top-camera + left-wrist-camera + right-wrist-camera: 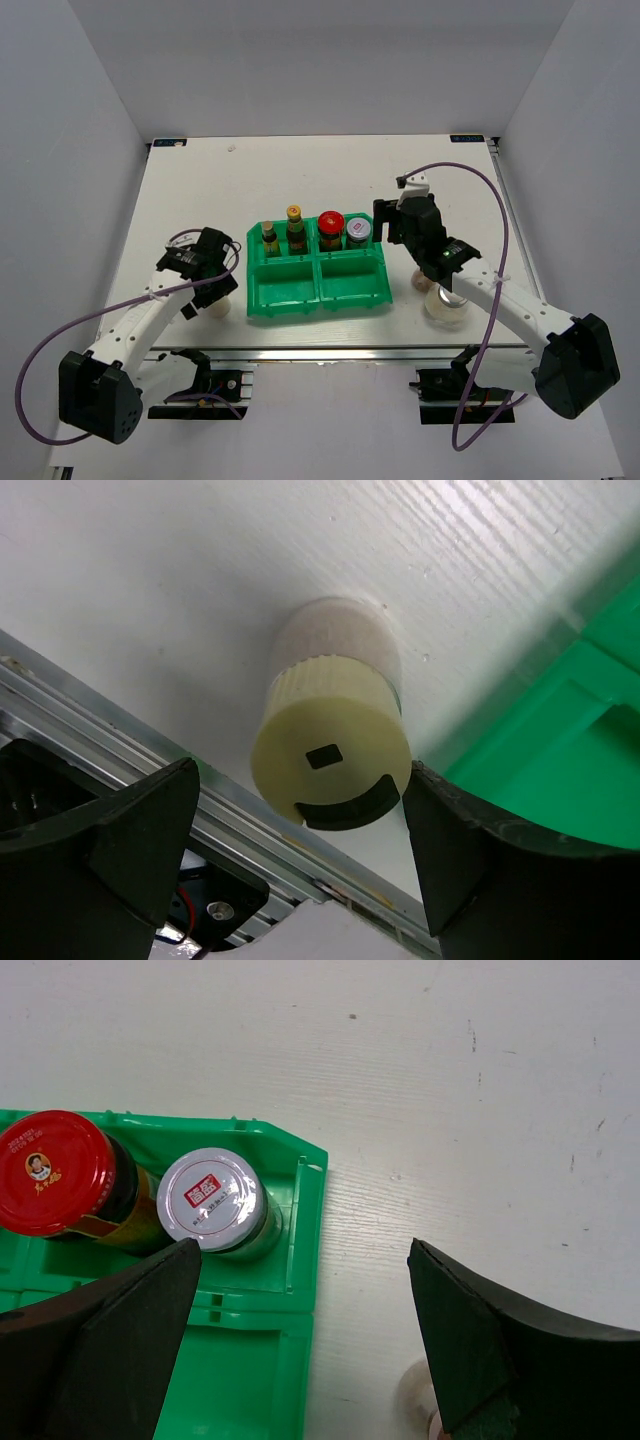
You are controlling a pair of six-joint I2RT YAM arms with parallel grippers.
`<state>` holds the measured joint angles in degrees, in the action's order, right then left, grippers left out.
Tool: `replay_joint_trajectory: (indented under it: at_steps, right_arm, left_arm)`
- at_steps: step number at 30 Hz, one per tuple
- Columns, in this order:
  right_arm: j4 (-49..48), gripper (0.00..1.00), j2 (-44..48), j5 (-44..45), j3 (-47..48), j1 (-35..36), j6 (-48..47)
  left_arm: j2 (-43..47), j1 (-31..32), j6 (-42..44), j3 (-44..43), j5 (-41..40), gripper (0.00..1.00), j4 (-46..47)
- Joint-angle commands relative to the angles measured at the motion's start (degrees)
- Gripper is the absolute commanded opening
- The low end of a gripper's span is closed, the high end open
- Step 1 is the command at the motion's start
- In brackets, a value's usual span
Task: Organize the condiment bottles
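Observation:
In the top view, two slim dark yellow-capped bottles (268,238) (295,228), a red-lidded jar (331,228) and a silver-lidded jar (358,232) stand in the back compartments of the green tray (300,300). My left gripper (222,285) is open around the upright cream yellow-capped bottle (330,750) on the table left of the tray; its right finger (470,860) is at the cap's edge. My right gripper (392,222) is open and empty above the tray's right edge, beside the silver lid (212,1200) and red lid (55,1170).
A pale bottle (445,305) stands on the table right of the tray, partly under my right arm, with another small one (420,282) beside it. The tray's two front compartments hold nothing. The table's metal front rail (120,730) runs just in front of the cream bottle.

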<state>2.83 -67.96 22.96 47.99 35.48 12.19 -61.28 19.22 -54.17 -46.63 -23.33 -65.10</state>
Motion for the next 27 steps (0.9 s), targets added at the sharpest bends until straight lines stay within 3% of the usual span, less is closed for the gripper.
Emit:
replay_joint_trajectory:
  at_steps: [1,13,20,21,23,27]
  right_arm:
    - [-1.51,0.89,0.64,2.00,-0.09,-0.50,1.09]
    - [-1.78,0.89,1.17,2.62,-0.61,-0.59,1.35]
    - [-1.43,0.90,1.60,2.79,-0.61,-0.68,1.61]
    - [-1.42,0.89,1.61,2.79,-0.61,-0.68,1.61]
    - [-1.42,0.89,1.78,2.79,-0.61,-0.68,1.79]
    - [-1.42,0.89,2.22,2.88,-0.88,-0.68,1.96]
  left_arm:
    - [0.28,-0.24,0.03,1.89,3.12,0.91,5.07]
    - [-2.18,-0.24,-0.06,0.58,-2.23,0.82,3.14]
    - [-2.44,-0.24,1.26,-0.12,-1.46,0.49,3.40]
    - [-2.44,-0.24,1.44,-0.21,-1.28,0.49,3.31]
    - [-2.01,-0.15,1.70,-0.65,-1.28,0.34,3.05]
    - [-1.04,-0.24,3.72,-1.97,0.91,0.21,4.10]
